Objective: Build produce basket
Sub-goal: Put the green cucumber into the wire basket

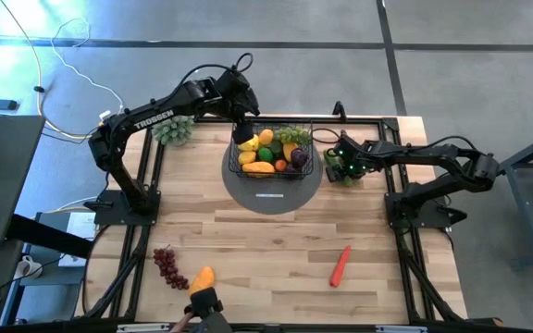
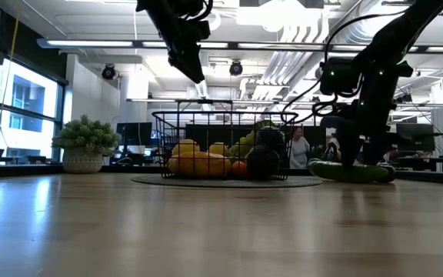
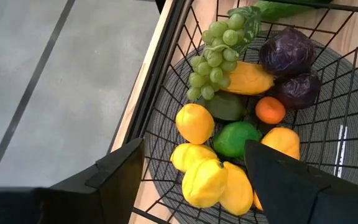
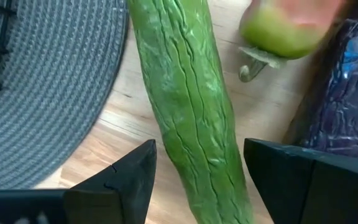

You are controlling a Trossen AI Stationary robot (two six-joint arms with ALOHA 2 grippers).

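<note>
Your right tool stood open, its two fingers spread to either side of the cucumber, which lay flat on the counter directly beneath and between them, not yet gripped. I judge the cucumber to be a light, hollow toy: stiff enough to hold its shape, but its ridged, glossy skin could slide or roll if you pinched it off-centre. You did best to take it across its narrow width near the middle of its length, so it would hang level rather than tip.

Just beyond the tool's far side lay a green and pink fruit with a stem, and a dark purple piece, both close beside the cucumber, so a wide closing could have nudged them. On the other side of the tool the grey mat began, with the basket standing on it, near but not touching the cucumber.

Farther off, your left tool hovered open and empty above the basket's near corner, over the lemons, green grapes and dark purple pieces already inside.

Farthest from both tools, at the counter's front edge, the carrot, purple grapes and mango lay waiting.
</note>
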